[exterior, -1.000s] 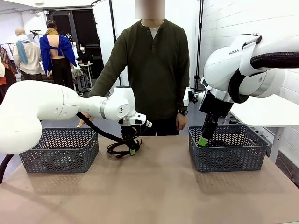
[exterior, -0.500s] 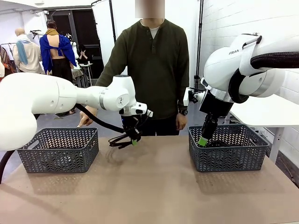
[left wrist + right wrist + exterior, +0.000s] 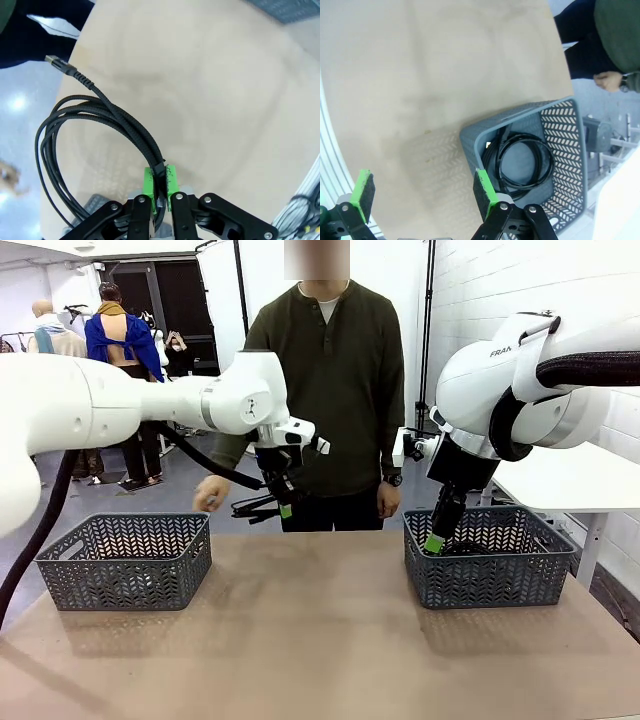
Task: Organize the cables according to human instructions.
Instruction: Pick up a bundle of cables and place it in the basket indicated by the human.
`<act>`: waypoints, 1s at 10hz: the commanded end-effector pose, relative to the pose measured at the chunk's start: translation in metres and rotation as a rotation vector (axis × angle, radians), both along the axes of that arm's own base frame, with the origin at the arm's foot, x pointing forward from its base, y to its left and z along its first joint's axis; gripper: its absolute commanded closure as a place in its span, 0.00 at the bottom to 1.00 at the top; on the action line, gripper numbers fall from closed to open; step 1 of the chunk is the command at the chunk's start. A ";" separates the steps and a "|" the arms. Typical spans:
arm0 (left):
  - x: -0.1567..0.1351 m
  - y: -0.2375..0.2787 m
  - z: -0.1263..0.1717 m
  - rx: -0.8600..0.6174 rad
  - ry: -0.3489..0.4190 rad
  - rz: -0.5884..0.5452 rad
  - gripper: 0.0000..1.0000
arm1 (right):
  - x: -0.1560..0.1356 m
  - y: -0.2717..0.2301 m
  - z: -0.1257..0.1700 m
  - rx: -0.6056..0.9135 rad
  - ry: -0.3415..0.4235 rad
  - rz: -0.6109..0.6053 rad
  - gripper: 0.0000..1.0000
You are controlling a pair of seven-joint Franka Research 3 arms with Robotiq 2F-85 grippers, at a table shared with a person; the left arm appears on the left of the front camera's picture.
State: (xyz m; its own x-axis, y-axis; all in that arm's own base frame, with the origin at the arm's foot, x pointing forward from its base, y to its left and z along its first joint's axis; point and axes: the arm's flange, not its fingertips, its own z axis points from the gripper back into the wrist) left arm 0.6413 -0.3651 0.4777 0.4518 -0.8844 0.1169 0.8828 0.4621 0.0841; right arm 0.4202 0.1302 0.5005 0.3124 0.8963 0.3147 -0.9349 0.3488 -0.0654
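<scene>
Above the far middle of the table, the left gripper [image 3: 285, 508] pinches a coiled cable [image 3: 85, 130] tight and should carry it slowly over the left basket [image 3: 125, 560], while the right gripper [image 3: 422, 192] hangs wide open, empty.

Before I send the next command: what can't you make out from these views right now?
- Front view: left basket floor hidden by its near wall; contents unknown.
- Front view: right claw tip masks part of the right basket.
- Right wrist view: coiled cables overlap; count unclear.
- Left wrist view: left claw cable loop cut by bottom edge.
</scene>
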 end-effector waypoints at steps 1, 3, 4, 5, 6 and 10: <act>-0.005 0.014 0.029 0.038 0.012 -0.140 1.00 | 0.001 0.000 0.000 -0.006 -0.002 -0.005 0.00; -0.014 0.043 0.057 0.056 0.018 -0.218 1.00 | 0.001 0.000 0.000 -0.006 -0.002 -0.005 0.00; -0.021 0.060 0.064 0.046 0.009 -0.221 1.00 | 0.001 0.000 0.000 -0.006 -0.002 -0.005 0.00; -0.031 0.081 0.072 0.030 0.006 -0.234 1.00 | 0.001 0.000 0.000 -0.006 -0.002 -0.005 0.00; -0.039 0.100 0.077 0.037 0.016 -0.257 1.00 | 0.001 0.000 0.000 -0.006 -0.002 -0.005 0.00; -0.075 0.170 0.084 0.040 0.025 -0.351 1.00 | 0.001 0.000 0.000 -0.006 -0.002 -0.005 0.00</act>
State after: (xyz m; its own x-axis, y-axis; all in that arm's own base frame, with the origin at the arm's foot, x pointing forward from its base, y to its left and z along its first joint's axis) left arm 0.5904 -0.2138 0.5672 0.1587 -0.9850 0.0680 0.9855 0.1622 0.0500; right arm 0.4205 0.1293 0.5005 0.3141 0.8954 0.3155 -0.9343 0.3506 -0.0647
